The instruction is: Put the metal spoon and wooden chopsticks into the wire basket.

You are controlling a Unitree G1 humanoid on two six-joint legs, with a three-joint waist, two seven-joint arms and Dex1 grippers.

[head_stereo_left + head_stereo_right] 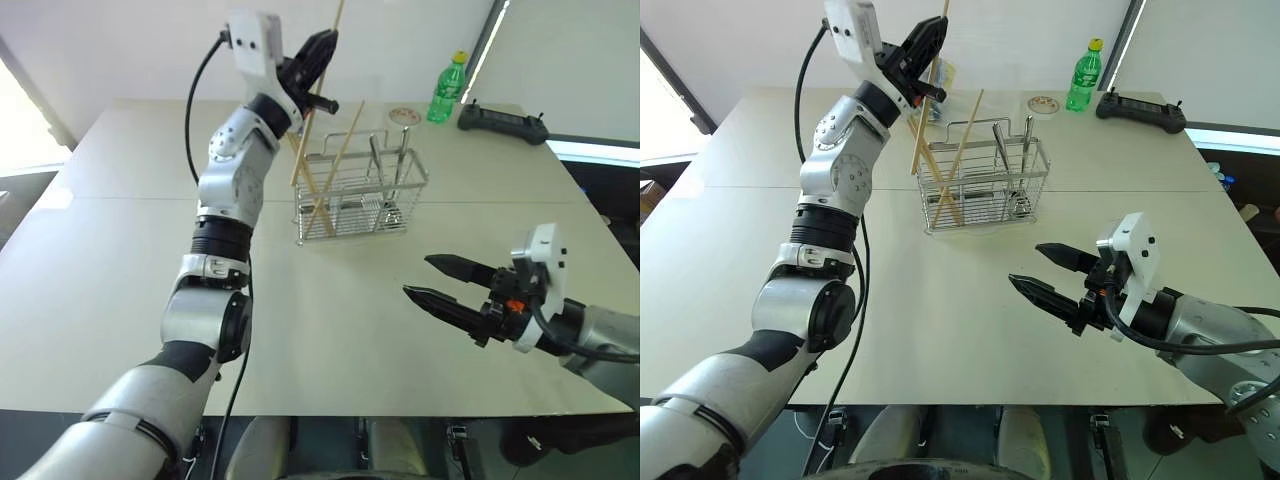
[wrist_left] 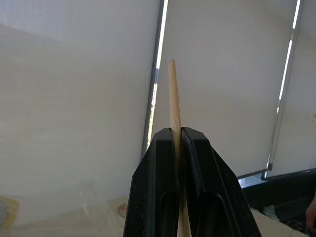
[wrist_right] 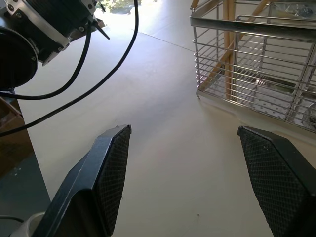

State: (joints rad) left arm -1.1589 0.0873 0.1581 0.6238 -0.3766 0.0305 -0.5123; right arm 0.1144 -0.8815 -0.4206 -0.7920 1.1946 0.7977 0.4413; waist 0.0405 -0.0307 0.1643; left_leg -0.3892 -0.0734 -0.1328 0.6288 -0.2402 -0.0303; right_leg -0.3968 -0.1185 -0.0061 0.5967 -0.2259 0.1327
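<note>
The wire basket point(image 1: 412, 184) stands at the middle of the table's far half. The metal spoon point(image 1: 1026, 150) stands upright in its right end. Two wooden chopsticks point(image 1: 340, 160) lean crossed in its left end. My left gripper point(image 1: 318, 55) is raised above the basket's left end, shut on a third chopstick point(image 2: 173, 94). That stick hangs steeply, its lower end at the basket's left rim; whether it is inside I cannot tell. My right gripper point(image 1: 417, 276) is open and holds nothing, well above the table in front of and to the right of the basket.
A green bottle point(image 1: 447, 88), a black controller point(image 1: 503, 122) and a small round lid point(image 1: 405, 116) sit along the table's far right edge. A crinkled clear bag point(image 1: 944, 76) lies behind the left gripper. Bare tabletop point(image 1: 340, 320) spreads in front of the basket.
</note>
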